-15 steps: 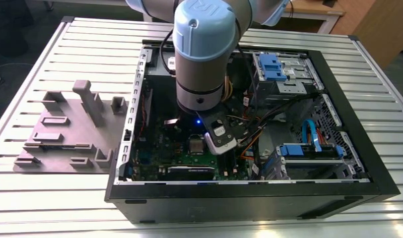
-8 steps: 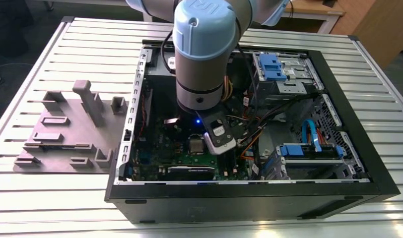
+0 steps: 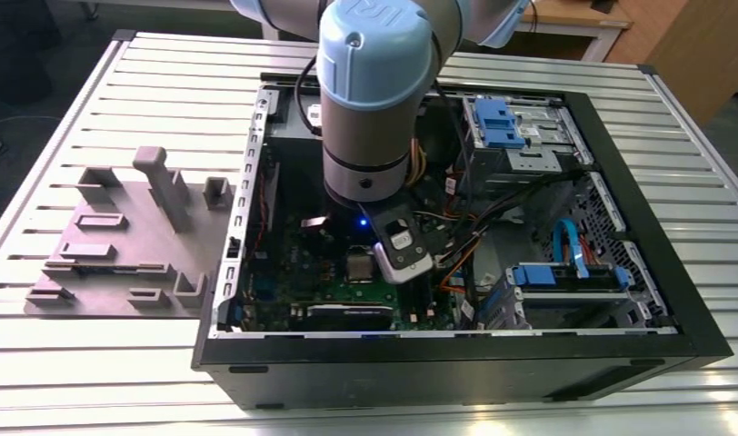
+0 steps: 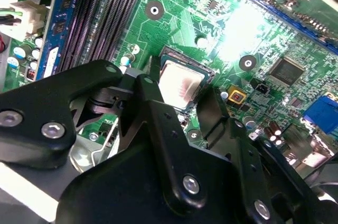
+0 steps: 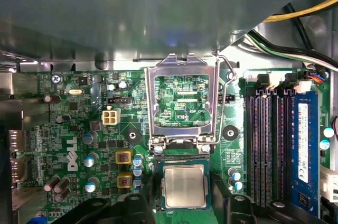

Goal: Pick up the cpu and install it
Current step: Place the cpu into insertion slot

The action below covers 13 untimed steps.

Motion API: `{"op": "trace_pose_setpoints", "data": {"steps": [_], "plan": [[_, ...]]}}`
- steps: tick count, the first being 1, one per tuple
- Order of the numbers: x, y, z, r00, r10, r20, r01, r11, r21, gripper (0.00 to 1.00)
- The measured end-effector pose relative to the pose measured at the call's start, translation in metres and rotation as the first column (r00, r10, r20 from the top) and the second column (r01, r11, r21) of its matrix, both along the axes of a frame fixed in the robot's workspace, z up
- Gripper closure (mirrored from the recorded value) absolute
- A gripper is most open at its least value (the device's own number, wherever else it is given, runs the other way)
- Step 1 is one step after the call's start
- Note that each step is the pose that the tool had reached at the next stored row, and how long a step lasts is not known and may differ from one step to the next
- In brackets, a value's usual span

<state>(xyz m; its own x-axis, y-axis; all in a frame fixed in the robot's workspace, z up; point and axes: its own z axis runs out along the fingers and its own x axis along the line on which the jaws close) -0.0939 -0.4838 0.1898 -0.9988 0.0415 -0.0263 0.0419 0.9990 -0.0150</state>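
Observation:
The cpu [image 5: 183, 186], a small square chip with a silvery-grey top, lies flat in the socket on the green motherboard [image 5: 79, 129]. My gripper [image 5: 184, 205] straddles it, with one black finger [image 4: 145, 94] against one edge and the other finger [image 4: 211, 110] against the opposite edge. In the second wrist view the cpu [image 4: 179, 82] shows between the two fingers of the gripper [image 4: 178, 97]. The shiny metal socket frame [image 5: 179, 102] stands flipped open beside the socket, and its wire lever [image 5: 226, 102] is raised. In the exterior view the arm [image 3: 366, 109] reaches down into the computer case [image 3: 466, 363].
Dark memory slots [image 5: 266, 145] run close beside the socket. Yellow, black and green cables [image 5: 296, 34] hang near the raised lever. Blue drive brackets [image 3: 496, 123] and orange cables crowd the case toward the exterior view's right. A matte grey tray [image 3: 126, 245] with raised blocks sits outside the case on the slatted table.

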Motion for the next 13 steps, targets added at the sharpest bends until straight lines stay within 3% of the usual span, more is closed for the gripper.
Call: {"op": "trace_pose_setpoints", "data": {"steps": [2, 13], "plan": [[-0.0001, 0.0000, 0.0000, 1.0000, 0.000, -0.0003, 0.000, 1.0000, 0.0000, 0.51], [0.0002, 0.0000, 0.0024, 1.0000, 0.000, -0.0011, 0.000, 1.0000, 0.0002, 0.51]]}}
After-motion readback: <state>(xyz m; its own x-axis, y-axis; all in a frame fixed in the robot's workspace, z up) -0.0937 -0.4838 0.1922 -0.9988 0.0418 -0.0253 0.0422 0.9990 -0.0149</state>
